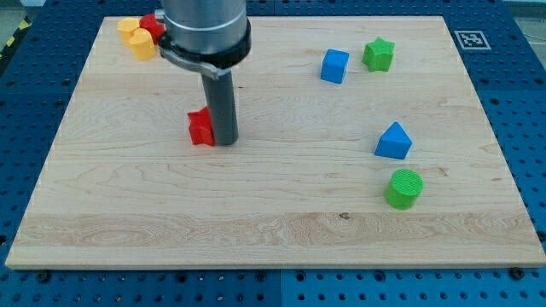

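My tip rests on the wooden board left of centre. It stands against the right side of a small red block, whose shape I cannot make out because the rod covers part of it. At the view's top left, a yellow block lies beside another red block, which the arm partly hides. To the view's right lie a blue cube, a green star, a blue triangular block and a green cylinder, all far from the tip.
The board sits on a blue perforated table. A black-and-white marker is at the board's top right corner.
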Controlling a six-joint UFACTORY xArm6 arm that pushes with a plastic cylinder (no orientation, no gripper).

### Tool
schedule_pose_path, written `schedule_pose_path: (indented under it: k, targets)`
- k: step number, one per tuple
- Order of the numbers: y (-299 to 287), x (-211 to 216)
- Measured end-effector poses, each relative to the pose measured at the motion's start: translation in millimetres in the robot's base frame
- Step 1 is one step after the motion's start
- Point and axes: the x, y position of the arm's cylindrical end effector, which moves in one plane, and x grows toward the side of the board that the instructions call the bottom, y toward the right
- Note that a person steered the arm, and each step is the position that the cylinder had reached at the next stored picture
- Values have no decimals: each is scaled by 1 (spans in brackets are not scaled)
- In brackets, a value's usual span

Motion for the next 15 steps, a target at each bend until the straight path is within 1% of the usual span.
schedule_pose_path:
  k: [1,2,3,5,10,11,12,14,15]
  targets:
    - [-4,-8]
    - [8,27]
    - [4,74]
    - [-3,86]
    - [-3,80]
    - [-5,65]
    - [12,49]
    - [-45,16]
    - [-47,9]
